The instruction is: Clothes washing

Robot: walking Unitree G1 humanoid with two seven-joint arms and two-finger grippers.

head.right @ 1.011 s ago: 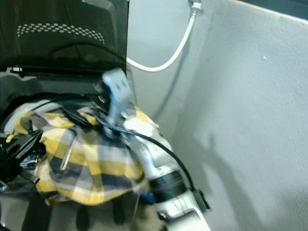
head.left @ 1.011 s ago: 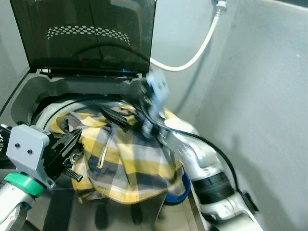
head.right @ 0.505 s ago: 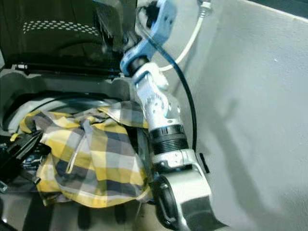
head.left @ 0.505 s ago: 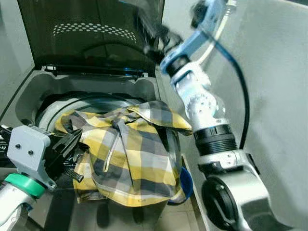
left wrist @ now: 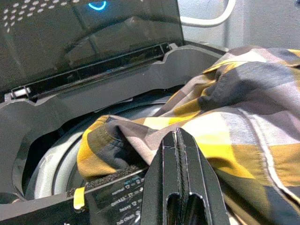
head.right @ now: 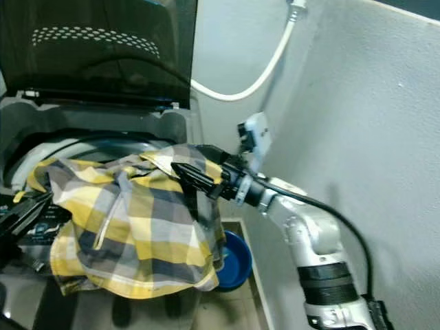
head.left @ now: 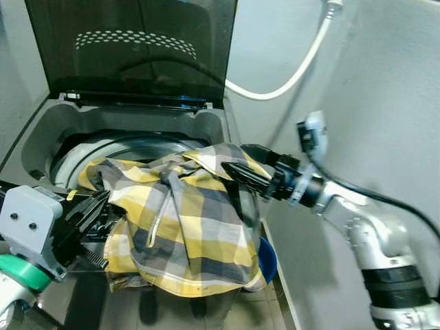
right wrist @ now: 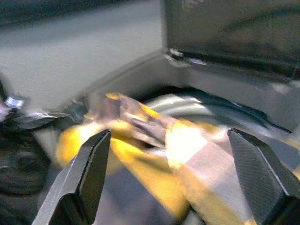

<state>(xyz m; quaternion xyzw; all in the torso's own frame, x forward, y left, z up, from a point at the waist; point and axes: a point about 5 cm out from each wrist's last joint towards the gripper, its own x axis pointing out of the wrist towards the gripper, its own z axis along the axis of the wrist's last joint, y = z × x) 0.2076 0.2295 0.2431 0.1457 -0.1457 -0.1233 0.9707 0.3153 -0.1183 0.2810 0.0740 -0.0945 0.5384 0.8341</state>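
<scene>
Plaid shirt (head.left: 179, 227) draped over front rim of washer (head.left: 41, 130), mostly outside drum, lid (head.left: 137, 48) up. My right hand (head.left: 240, 165) spread wide at shirt's right edge, grasping nothing. Left hand (left wrist: 180, 187) clenched, empty, by control panel. Risk: shirt slides to floor if I nudge overhang, weight hangs outward. Drum interior partly hidden under cloth; right wrist view blurred; blue basin (head.right: 230, 261) partly covered.

Open top-loading washing machine (head.left: 48, 127) — a yellow plaid shirt (head.left: 182, 227) draped over its front rim
</scene>
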